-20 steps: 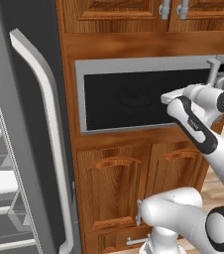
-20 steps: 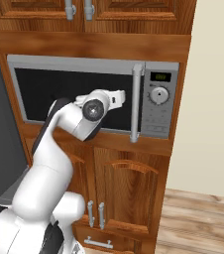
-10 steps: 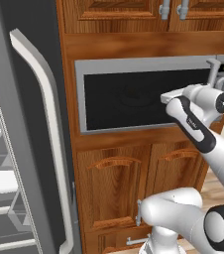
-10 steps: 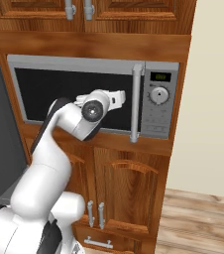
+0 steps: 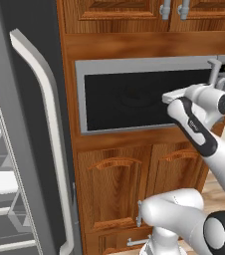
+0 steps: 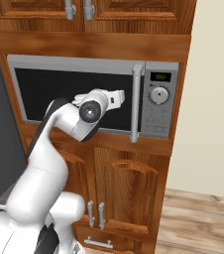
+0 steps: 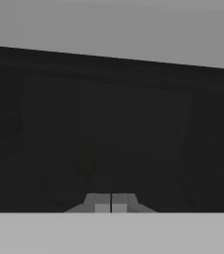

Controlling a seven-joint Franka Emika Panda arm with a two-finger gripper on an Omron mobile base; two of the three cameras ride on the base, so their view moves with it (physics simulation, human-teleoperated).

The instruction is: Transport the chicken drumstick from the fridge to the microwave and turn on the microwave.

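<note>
The chicken drumstick (image 7: 85,161) is dimly made out in the hand view as a small brownish lump behind the dark glass of the microwave (image 6: 54,64), whose door is shut with its vertical bar handle (image 6: 136,101) at the right of the glass, the round knob (image 6: 159,95) and small display (image 6: 159,77) lying just right of that handle. The gripper (image 7: 111,204) is pressed up to the microwave's glass, left of the handle, with its fingertips (image 7: 101,206) brought fully together and nothing held between them. The fridge (image 5: 32,144) stands left of the microwave, its long curved handle (image 5: 47,124) seen on the open door.
</note>
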